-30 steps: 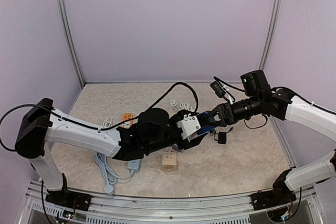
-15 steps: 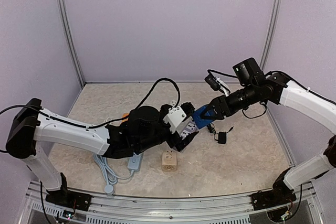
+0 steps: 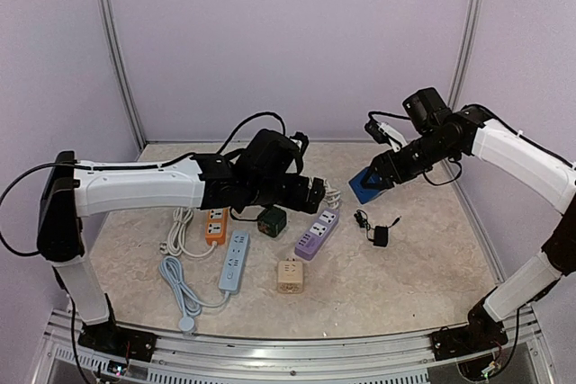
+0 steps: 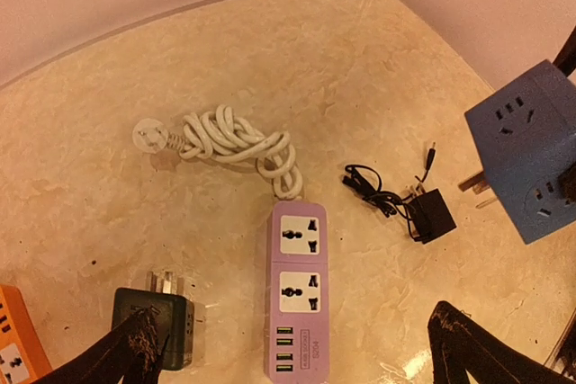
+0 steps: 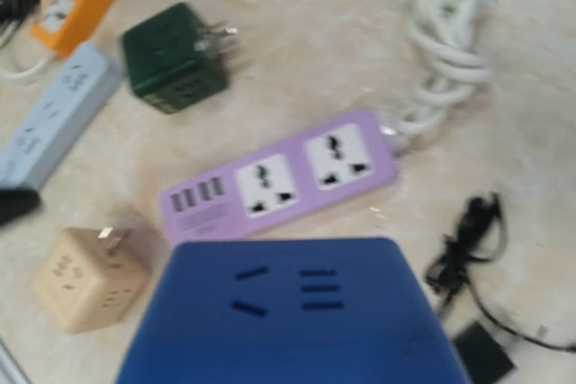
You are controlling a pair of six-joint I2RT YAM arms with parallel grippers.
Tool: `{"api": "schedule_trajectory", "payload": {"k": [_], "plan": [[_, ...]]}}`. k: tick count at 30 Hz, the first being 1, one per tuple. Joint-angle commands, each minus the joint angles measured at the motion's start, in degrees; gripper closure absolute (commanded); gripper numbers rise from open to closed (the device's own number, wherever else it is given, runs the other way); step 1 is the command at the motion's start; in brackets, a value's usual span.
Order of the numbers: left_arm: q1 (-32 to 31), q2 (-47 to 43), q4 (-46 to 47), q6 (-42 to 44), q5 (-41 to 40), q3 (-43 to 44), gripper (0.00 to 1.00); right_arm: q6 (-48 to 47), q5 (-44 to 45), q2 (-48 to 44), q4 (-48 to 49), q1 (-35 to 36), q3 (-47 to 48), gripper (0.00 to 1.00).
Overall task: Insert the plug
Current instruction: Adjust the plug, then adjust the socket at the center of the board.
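Purple power strip (image 3: 317, 231) lies mid-worktop with its sockets empty: nothing is inserted yet. Your left gripper (image 3: 312, 195) hangs spread above it, holding nothing. Farther, toward the right edge, your right gripper (image 3: 385, 174) pinches the blue cube plug (image 3: 365, 186) in the air; I judge the whole insertion is left.

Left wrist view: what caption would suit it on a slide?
Purple power strip and its coiled white cord, blue socket cube nearby.

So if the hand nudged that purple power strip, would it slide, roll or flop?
Probably slide: the flat rectangular purple plastic power strip lies face-up on the table, so rolling seems unlikely. Its coiled white cable looks floppy and would likely drag behind, perhaps twisting the strip.
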Motion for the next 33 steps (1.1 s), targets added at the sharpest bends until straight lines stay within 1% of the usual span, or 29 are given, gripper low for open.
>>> {"api": "schedule_trajectory", "payload": {"k": [1,4,9,14,17,22,28,31,33], "plan": [[-3.03,9.86,-18.74,-8.25,-4.37,8.92,0.01,0.38,3.46,-1.29,-0.95,-1.99,1.02,0.87],[-3.68,14.03,-21.34,-10.61,-3.62,11.99,0.01,0.58,5.16,-2.94,-1.08,-3.42,0.17,0.88],[-2.58,16.14,-20.18,-12.79,-0.04,10.45,0.01,1.05,7.07,-5.91,-0.54,-5.47,-2.24,0.88],[-2.54,17.54,-17.16,-10.17,1.78,8.9,0.02,1.76,9.19,-6.31,-1.21,-6.79,-2.24,0.88],[-2.36,20.05,-18.33,-8.17,3.18,10.5,0.02,2.02,9.09,-6.66,-1.46,-6.92,-2.02,0.88],[-2.28,25.04,-20.98,-6.93,5.92,14.12,0.05,1.94,9.25,-8.7,-1.0,-7.1,-2.4,0.88],[-0.04,25.8,-17.33,-9.98,11.98,12.28,0.09,2.01,9.32,-9.98,-1.26,-7.23,-3.24,0.89],[0.14,25.8,-17.56,-10.17,11.69,11.86,0.11,2.11,9.04,-11.42,-0.59,-7.33,-4.49,0.89],[0.22,25.84,-18.02,-10.09,11.63,11.74,0.15,2.18,8.6,-11.68,-0.51,-7.31,-4.61,0.89]]}}
